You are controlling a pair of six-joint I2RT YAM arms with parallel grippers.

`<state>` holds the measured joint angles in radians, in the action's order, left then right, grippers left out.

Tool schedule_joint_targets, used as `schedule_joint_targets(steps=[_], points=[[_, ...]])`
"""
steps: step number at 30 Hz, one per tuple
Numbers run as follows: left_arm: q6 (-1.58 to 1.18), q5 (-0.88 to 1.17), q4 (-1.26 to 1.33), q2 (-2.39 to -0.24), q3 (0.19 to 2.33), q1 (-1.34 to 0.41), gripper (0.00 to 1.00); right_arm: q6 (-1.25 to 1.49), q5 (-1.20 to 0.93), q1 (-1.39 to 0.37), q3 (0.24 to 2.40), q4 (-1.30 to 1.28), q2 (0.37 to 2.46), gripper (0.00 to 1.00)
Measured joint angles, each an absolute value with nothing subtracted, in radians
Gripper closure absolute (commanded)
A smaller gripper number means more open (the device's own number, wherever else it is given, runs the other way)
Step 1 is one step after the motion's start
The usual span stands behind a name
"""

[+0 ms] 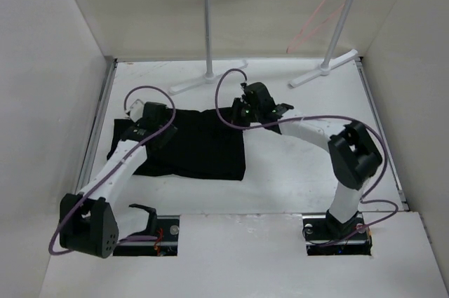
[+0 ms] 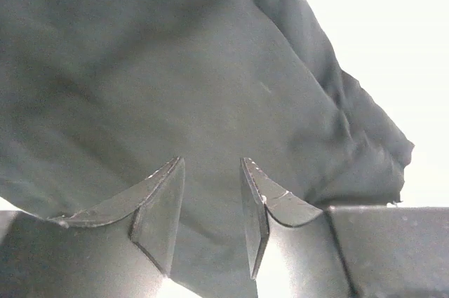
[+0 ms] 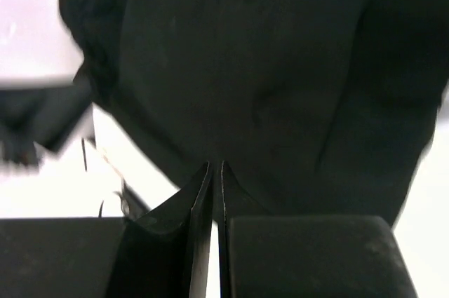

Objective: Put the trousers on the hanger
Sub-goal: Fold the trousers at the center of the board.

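Note:
The black trousers [image 1: 200, 147] lie folded flat on the white table, left of centre. My left gripper [image 1: 163, 128] hovers over their upper left part. In the left wrist view its jaws [image 2: 212, 165] stand open with the fabric [image 2: 175, 66] spread just below them. My right gripper [image 1: 240, 111] is at the trousers' upper right edge. In the right wrist view it [image 3: 216, 166] is shut with the black cloth [image 3: 266, 66] lying below the tips. The pink-orange wire hanger [image 1: 319, 17] hangs from the rack's bar at the back right.
The white-and-silver garment rack [image 1: 208, 24] stands at the back, its T-shaped feet [image 1: 323, 70] on the table. White walls close in the left, right and back sides. Purple cables loop off both arms.

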<state>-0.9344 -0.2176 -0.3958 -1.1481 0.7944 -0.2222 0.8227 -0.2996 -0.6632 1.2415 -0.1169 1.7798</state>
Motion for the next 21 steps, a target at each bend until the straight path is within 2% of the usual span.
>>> schedule_joint_targets(steps=[5,10,12,18,21], points=[[-0.958,-0.239,-0.354,-1.246,0.793,-0.363,0.65,0.835,-0.29,-0.613,1.31,-0.1,1.952,0.88],[-0.965,-0.259,-0.33,-1.247,0.685,-0.34,0.65,0.843,-0.269,-0.566,1.305,-0.121,1.997,0.86],[-0.967,-0.263,-0.334,-1.231,0.63,-0.324,0.64,0.842,-0.263,-0.559,1.301,-0.117,1.988,0.82],[-0.98,-0.258,-0.368,-1.11,0.574,-0.316,0.61,0.841,-0.244,-0.559,1.231,-0.124,1.871,0.57],[-0.992,-0.254,-0.374,-1.068,0.58,-0.333,0.6,0.842,-0.241,-0.57,1.167,-0.123,1.758,0.55]])
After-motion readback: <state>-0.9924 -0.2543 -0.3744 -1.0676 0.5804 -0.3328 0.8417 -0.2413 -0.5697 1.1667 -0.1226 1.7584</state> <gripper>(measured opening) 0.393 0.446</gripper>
